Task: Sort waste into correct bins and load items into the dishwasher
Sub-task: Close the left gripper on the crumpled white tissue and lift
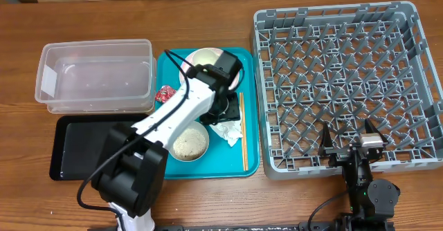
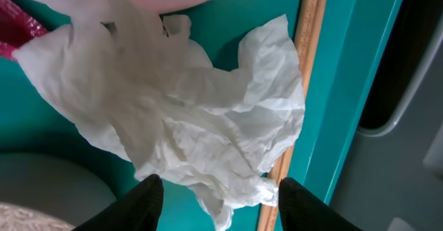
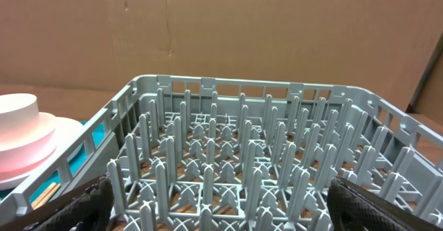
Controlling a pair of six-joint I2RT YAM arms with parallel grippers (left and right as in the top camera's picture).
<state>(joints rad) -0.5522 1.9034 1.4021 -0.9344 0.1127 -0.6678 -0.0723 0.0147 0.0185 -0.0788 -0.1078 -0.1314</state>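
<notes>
Tissue (image 2: 187, 99) lies beneath the left gripper (image 2: 220, 189), jaws half open and empty. Closing here could catch the chopstick (image 2: 309, 65) at its edge, or only a loose corner

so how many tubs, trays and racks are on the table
tub: 1
trays: 2 (black tray, teal tray)
rack: 1
total: 4
</notes>
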